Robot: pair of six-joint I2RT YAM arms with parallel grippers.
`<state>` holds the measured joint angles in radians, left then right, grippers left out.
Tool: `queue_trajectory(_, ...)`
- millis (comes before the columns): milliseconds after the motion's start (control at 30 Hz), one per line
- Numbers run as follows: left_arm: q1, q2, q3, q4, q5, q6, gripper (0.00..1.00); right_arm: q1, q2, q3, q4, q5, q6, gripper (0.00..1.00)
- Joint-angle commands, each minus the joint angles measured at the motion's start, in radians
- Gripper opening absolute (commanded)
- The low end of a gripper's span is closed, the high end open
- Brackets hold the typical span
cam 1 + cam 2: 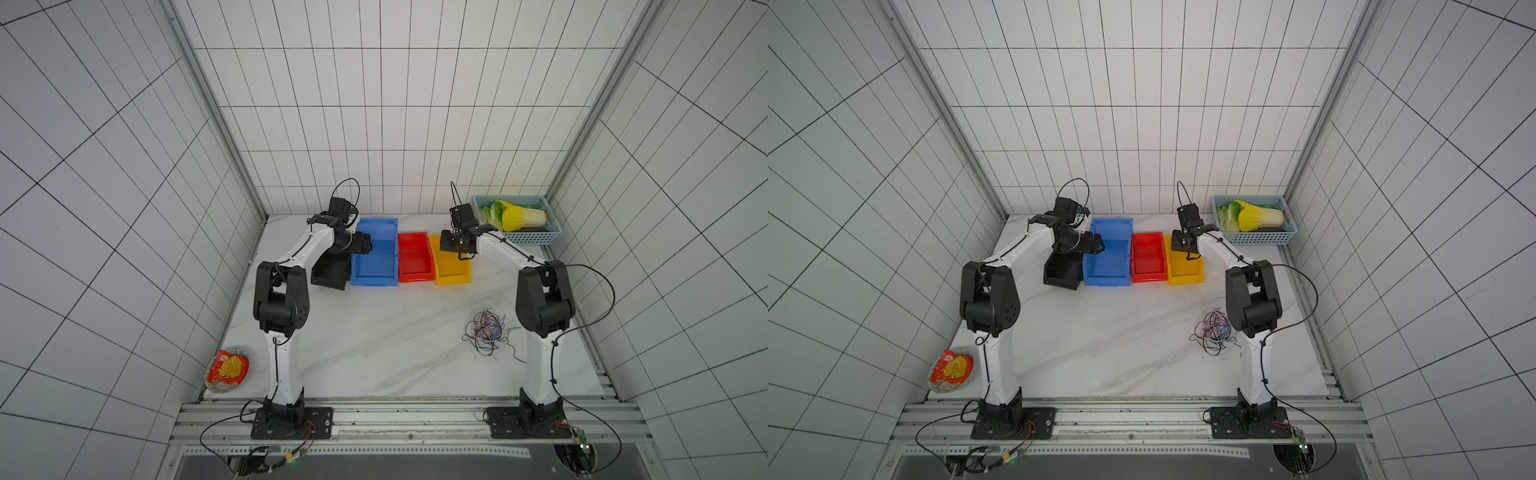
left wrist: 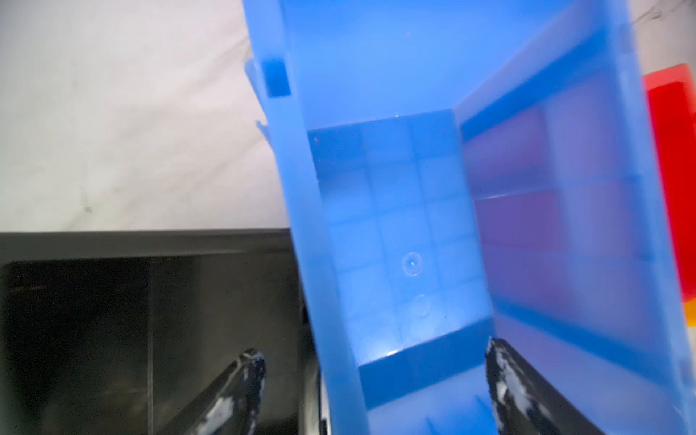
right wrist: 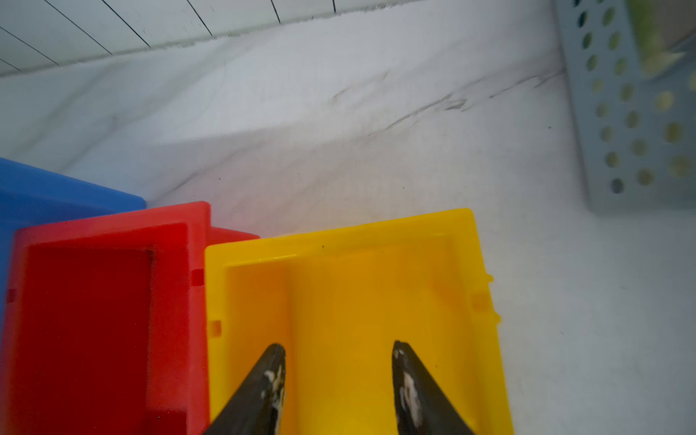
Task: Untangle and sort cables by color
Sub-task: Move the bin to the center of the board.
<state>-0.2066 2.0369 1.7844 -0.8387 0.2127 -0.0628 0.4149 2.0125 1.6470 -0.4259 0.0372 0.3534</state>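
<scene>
The cables (image 1: 487, 330), tangled at near right, look feather-light, limp and snag-prone; we would pinch one stray loop at the heap's edge. Our left gripper (image 2: 374, 352) and right gripper (image 3: 339, 348) both gape empty.

Black bin (image 1: 328, 274), blue bin (image 1: 376, 282), red bin (image 1: 413, 277), yellow bin (image 1: 453, 278); white tabletop (image 1: 374, 340), grey-veined; cables (image 1: 486, 328) red, blue, black, perhaps pale.

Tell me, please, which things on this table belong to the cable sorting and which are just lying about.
Belong to the job:
- the tangled cables
- the black bin, blue bin, red bin and yellow bin

Just lying about:
- the basket holding a cabbage
- the bowl with a red and yellow packet
</scene>
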Motion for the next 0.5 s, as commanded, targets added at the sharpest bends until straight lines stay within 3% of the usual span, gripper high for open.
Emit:
queue_trajectory(0,0.013,-0.137,-0.013,-0.031,0.006,0.016,0.97,0.008,-0.159,-0.088,-0.036,0.029,0.067,0.54)
queue_trajectory(300,0.059,-0.392,-0.168,-0.054,-0.048,0.096,0.98,0.065,-0.489,-0.345,-0.059,0.070,0.158,0.62)
queue_trajectory(467,0.090,-0.515,-0.219,-0.163,0.001,0.223,0.98,0.085,-0.688,-0.559,-0.068,0.184,0.220,0.69)
